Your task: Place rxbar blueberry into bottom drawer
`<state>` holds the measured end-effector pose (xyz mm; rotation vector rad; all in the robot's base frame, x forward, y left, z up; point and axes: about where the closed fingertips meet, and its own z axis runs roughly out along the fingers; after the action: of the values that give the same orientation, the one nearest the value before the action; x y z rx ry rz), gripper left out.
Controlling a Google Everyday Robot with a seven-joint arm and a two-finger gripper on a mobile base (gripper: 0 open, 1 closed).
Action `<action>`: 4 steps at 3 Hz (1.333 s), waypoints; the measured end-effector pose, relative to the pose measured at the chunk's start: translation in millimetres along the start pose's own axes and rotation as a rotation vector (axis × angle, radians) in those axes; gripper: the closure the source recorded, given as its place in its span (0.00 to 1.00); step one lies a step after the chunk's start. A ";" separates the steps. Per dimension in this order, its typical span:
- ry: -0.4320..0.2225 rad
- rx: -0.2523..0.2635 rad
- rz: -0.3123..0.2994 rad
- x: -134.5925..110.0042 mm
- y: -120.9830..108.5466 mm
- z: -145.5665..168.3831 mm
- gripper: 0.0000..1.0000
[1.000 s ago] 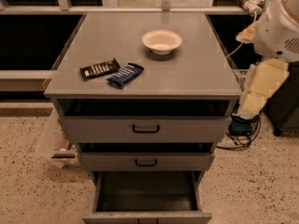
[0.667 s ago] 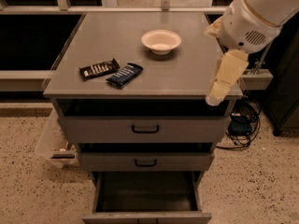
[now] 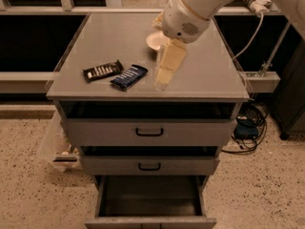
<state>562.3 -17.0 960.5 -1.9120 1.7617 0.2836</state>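
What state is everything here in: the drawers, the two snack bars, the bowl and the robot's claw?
rxbar blueberry: lying flat on the cabinet top, untouched.
black-brown bar: lying flat just left of it.
bowl: upright, partly hidden by the arm.
top drawer: shut.
middle drawer: shut.
bottom drawer: pulled open, nothing seen inside.
gripper: pointing down over the cabinet top, just right of the rxbar blueberry, not touching it.

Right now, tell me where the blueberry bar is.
Camera view: the blue bar lies on the cabinet top, front left, just right of the black bar; the gripper hangs just to its right.
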 end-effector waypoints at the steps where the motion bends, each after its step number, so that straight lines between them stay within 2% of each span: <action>1: -0.005 -0.006 -0.005 -3.2 -1.8 4.7 0.00; 2: -0.025 0.002 0.033 -0.4 -1.0 13.3 0.00; 3: -0.114 -0.012 0.107 0.6 -10.4 53.4 0.00; 4: -0.193 -0.048 0.171 -2.1 -26.9 99.0 0.00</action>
<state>607.1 35.2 884.3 -1.7052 1.8035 0.5576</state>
